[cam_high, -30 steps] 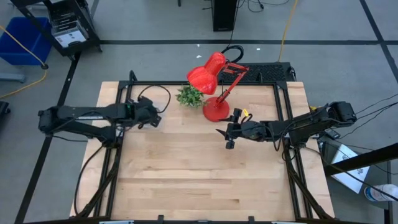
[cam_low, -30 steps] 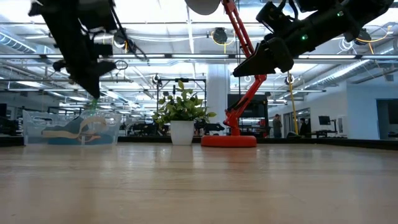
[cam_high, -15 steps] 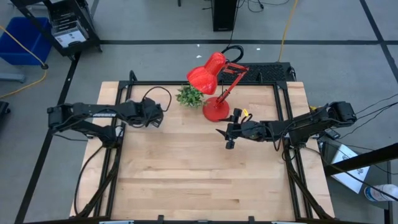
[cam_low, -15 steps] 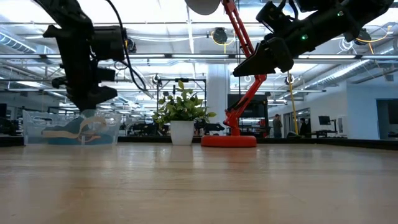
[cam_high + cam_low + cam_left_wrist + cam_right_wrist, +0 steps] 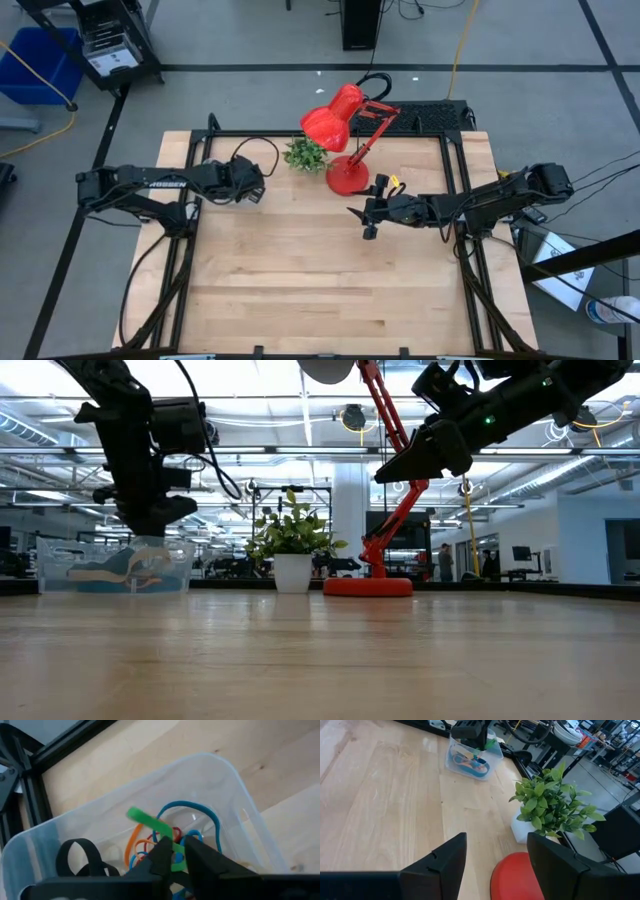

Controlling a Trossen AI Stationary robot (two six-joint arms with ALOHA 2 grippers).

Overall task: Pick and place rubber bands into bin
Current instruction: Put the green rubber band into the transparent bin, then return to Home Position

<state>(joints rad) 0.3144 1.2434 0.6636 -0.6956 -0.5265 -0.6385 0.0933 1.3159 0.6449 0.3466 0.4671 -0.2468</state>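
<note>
The clear plastic bin [image 5: 235, 805] stands near the table's far left and holds blue [image 5: 200, 810], orange [image 5: 132, 845] and black [image 5: 75, 855] rubber bands. It also shows in the low view [image 5: 115, 565] and the right wrist view [image 5: 470, 757]. My left gripper [image 5: 177, 854] is right over the bin, just opening to let go of a green rubber band [image 5: 150, 822]; in the high view [image 5: 252, 185] it hides the bin. My right gripper [image 5: 365, 222] hangs open and empty above the table's middle right, near the lamp base. My left gripper is letting go of the green rubber band between its two parting fingertips, at the band's near part [image 5: 173, 851]. The fingers come from above, slanting down into the bin's opening. The band's free end [image 5: 135, 813] sticks out past the fingertips over the bands lying in the bin.
A red desk lamp [image 5: 345, 150] and a small potted plant [image 5: 305, 153] stand at the table's far middle, close to the bin and to my right gripper. The bare wooden tabletop [image 5: 300, 280] stretches toward the near edge.
My left gripper has moved a little toward the table's right edge and come down over the bin, carrying the green band with it, its fingers now starting to open.
</note>
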